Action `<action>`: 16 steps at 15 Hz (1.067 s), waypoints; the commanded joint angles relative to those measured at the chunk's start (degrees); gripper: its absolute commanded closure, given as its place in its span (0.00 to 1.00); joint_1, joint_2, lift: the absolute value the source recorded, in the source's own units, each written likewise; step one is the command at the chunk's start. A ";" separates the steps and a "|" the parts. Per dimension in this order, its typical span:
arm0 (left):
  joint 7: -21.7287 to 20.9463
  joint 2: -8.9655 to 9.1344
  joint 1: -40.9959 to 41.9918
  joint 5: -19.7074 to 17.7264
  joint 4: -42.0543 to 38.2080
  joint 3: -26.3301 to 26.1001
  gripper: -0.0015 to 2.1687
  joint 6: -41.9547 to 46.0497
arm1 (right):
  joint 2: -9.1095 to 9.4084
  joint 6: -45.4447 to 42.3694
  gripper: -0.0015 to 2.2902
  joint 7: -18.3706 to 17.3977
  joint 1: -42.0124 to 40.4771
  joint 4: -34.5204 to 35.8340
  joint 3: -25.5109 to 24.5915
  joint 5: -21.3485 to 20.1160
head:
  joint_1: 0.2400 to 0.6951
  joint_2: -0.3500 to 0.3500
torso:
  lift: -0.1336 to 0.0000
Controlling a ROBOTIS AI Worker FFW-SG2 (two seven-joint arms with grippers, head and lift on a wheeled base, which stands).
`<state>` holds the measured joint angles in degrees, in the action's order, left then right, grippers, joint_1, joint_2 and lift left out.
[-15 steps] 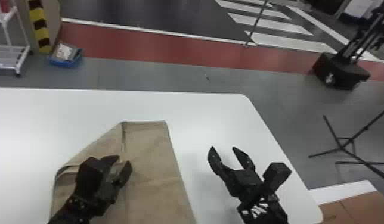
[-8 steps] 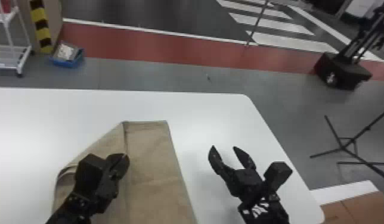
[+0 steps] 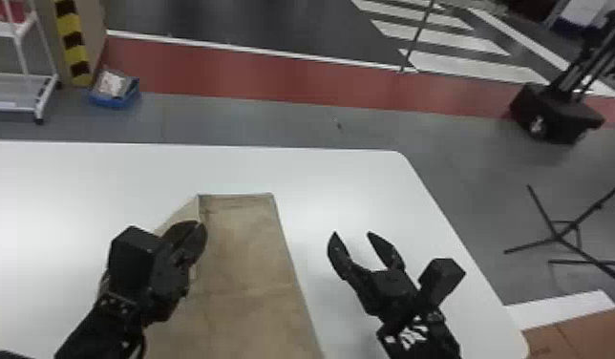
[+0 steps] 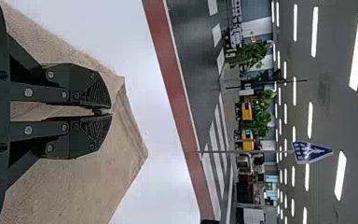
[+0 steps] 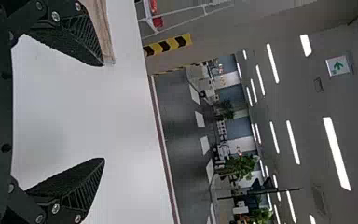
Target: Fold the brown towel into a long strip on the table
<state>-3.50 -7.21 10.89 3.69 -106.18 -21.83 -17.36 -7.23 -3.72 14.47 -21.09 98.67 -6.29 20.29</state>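
Left fingers [image 3: 192, 241] have closed and risen, lifting the edge of the brown towel [image 3: 244, 267] on the desk [image 3: 321, 172]. Left wrist view: cloth appears pinched between the tips, probably ready for the next fold. Right wrist view: right fingers [image 5: 81, 186] stand open above the desk.

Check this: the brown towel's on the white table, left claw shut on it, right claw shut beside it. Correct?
The right claw is open, not shut, as the right wrist view shows. The rest stands: the brown towel is on the white table, the left claw shut on it and the right claw beside it.
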 commanded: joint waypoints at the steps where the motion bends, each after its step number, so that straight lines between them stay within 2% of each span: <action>1: -0.02 0.18 -0.87 -0.17 -0.25 1.00 0.47 0.00 | 0.02 1.05 0.08 -0.06 -0.71 3.02 3.57 -0.25 | 1.00 0.08 | 0.08; 4: 0.68 0.26 -1.93 -0.08 0.54 1.71 0.47 0.70 | -0.24 3.33 0.10 0.12 -1.94 6.72 9.98 -2.89 | 1.00 0.20 | 0.08; 6: 1.03 0.09 -2.28 0.00 0.54 2.59 0.47 1.05 | -1.56 3.33 0.13 1.26 -2.64 7.42 14.29 -4.56 | 1.00 0.27 | 0.08; 7: 0.95 0.09 -2.37 -0.08 0.54 2.94 0.47 1.23 | -2.09 3.33 0.13 1.61 -2.64 7.33 16.40 -5.53 | 1.00 0.34 | 0.08; 9: 1.03 0.00 -2.37 -0.17 0.45 3.02 0.47 2.10 | -2.53 2.98 0.17 1.70 -2.38 6.45 19.91 -8.25 | 1.00 0.42 | 0.08; 12: 1.21 0.00 -2.10 -0.17 0.01 2.76 0.47 4.39 | -2.53 2.10 0.18 1.43 -0.09 3.38 24.04 -13.00 | 1.00 0.50 | 0.08; 14: 1.12 -0.18 -1.31 -0.17 -0.60 2.85 0.47 5.80 | -2.26 2.10 0.18 -0.24 2.28 0.83 26.77 -16.25 | 1.00 0.53 | 0.08; 16: 1.03 -0.70 -0.78 -0.17 -1.40 2.94 0.47 5.80 | -2.18 2.98 0.18 -0.50 4.83 -1.28 28.97 -17.66 | 1.00 0.56 | 0.08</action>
<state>-2.43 -7.54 9.70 3.51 -107.03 -18.95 -11.65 -9.49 -1.42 13.96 -18.06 98.97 21.13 3.79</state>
